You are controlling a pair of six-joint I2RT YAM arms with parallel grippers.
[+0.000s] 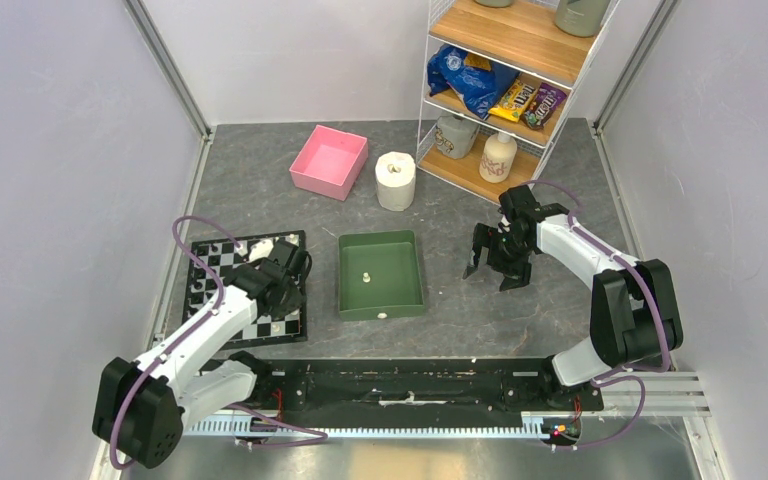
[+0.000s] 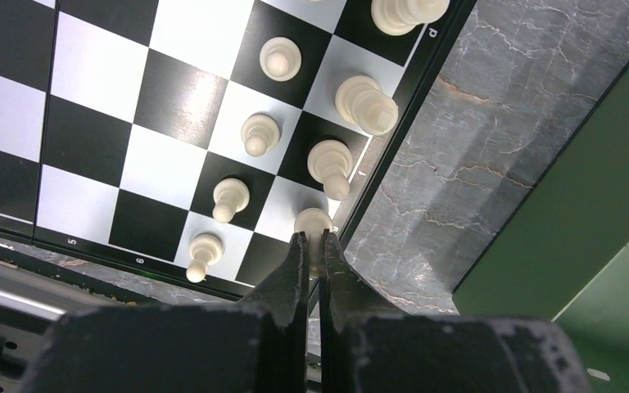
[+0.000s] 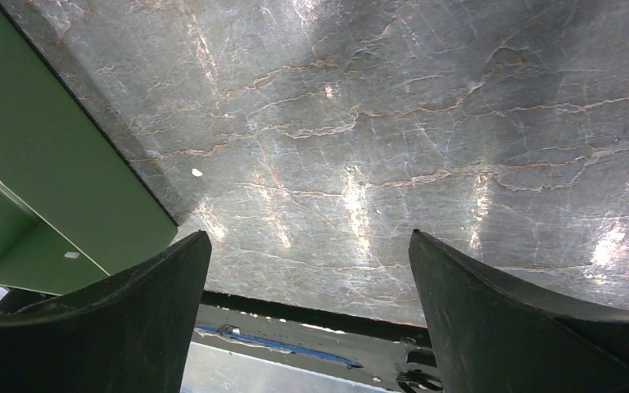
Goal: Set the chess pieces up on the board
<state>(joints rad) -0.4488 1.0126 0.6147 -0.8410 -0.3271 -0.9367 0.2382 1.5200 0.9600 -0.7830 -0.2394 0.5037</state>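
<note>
The checkered board (image 1: 222, 262) lies at the left, with several cream-white chess pieces standing along its right side in two rows (image 2: 260, 133). My left gripper (image 2: 312, 239) is over the board's right edge, by the near corner, shut on a cream piece (image 2: 314, 223) that stands on a white edge square. In the top view the left gripper (image 1: 287, 283) covers the edge just behind that corner. One piece (image 1: 367, 274) stands in the green tray (image 1: 410, 270) and a small white spot is on its near wall. My right gripper (image 1: 490, 268) is open and empty above bare table right of the tray.
A pink box (image 1: 329, 161) and a white paper roll (image 1: 395, 180) stand behind the tray. A shelf unit (image 1: 500, 90) with snack bags and bottles is at the back right. The tray's green wall (image 3: 57, 155) shows left of the right fingers.
</note>
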